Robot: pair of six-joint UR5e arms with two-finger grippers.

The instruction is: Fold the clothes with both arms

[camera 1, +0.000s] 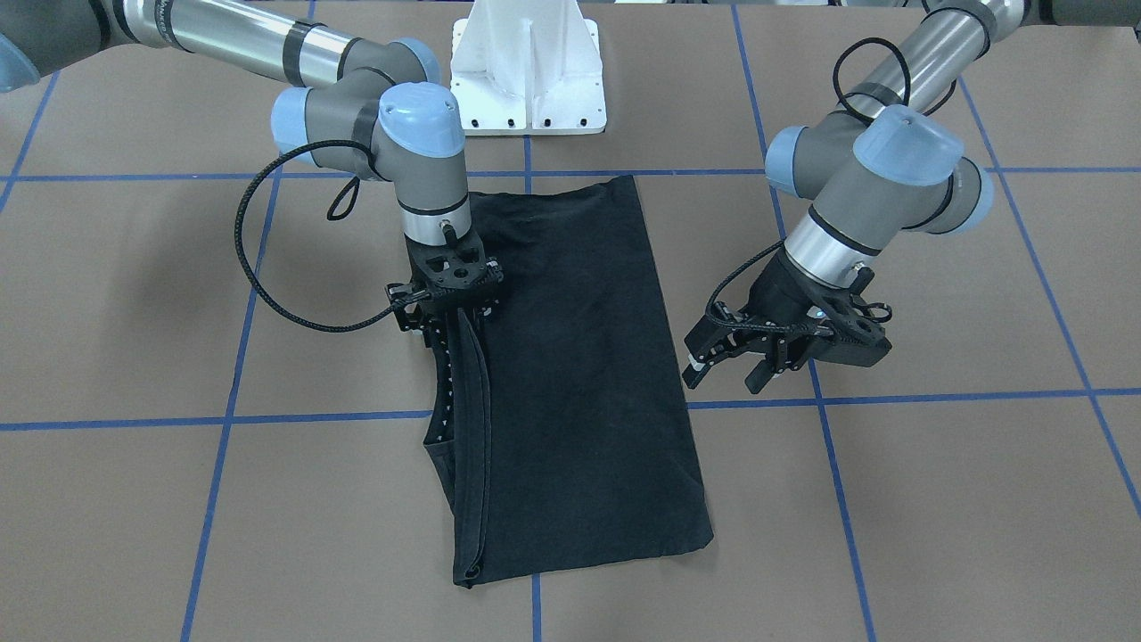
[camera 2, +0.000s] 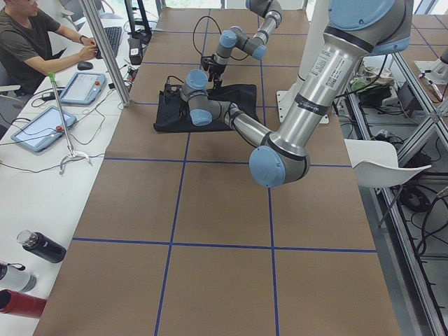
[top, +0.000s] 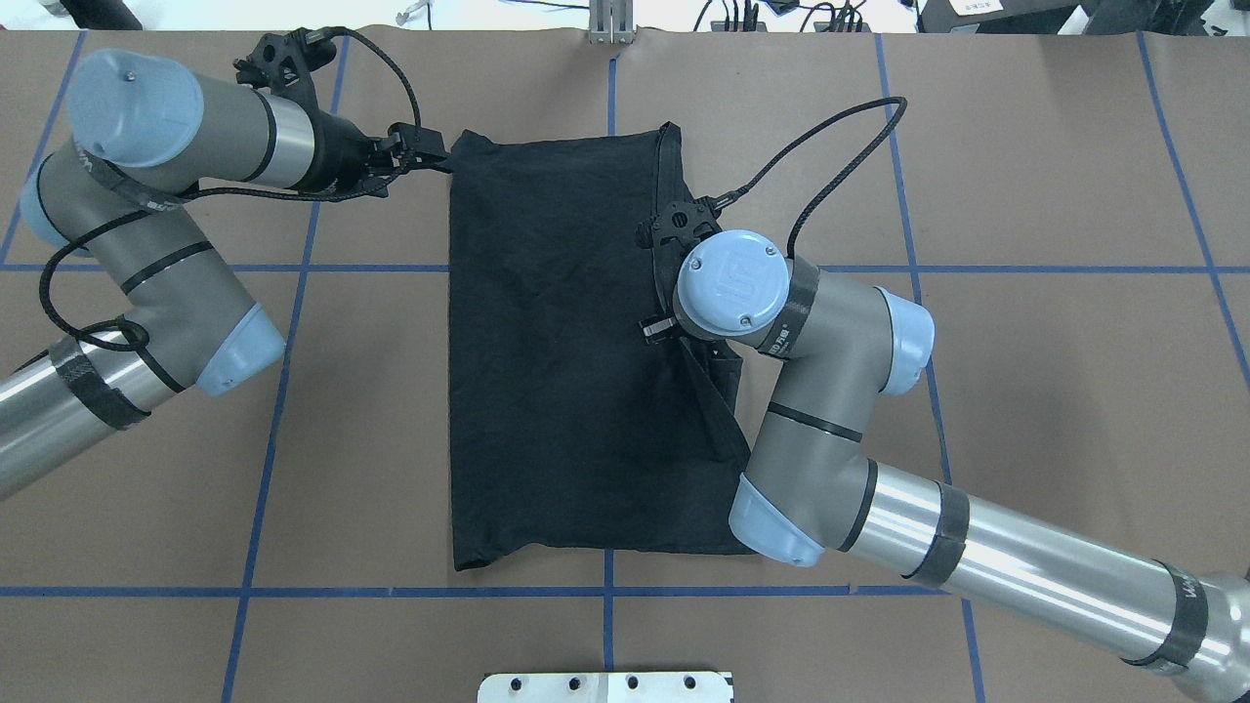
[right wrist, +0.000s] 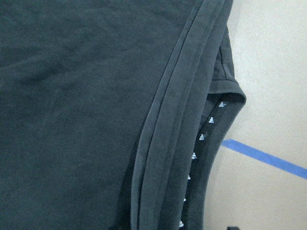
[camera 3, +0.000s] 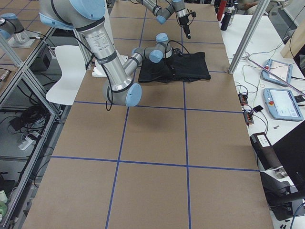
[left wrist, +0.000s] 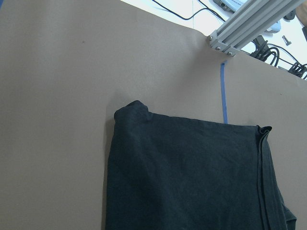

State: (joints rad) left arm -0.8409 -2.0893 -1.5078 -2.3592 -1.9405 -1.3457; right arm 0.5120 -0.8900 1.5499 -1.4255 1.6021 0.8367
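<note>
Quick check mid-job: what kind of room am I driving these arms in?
Most likely a robotics lab's data-collection cell: a brown table gridded with blue tape, grey touchscreen pendants on a white side bench, an aluminium frame post, and a seated person at a keyboard.

Front, overhead look steeply down; both share T-shirt [camera 1: 579, 374].

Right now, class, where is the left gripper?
Front-facing view, right side: the left gripper hangs open just beside the black T-shirt's edge, above a blue tape line.
</note>
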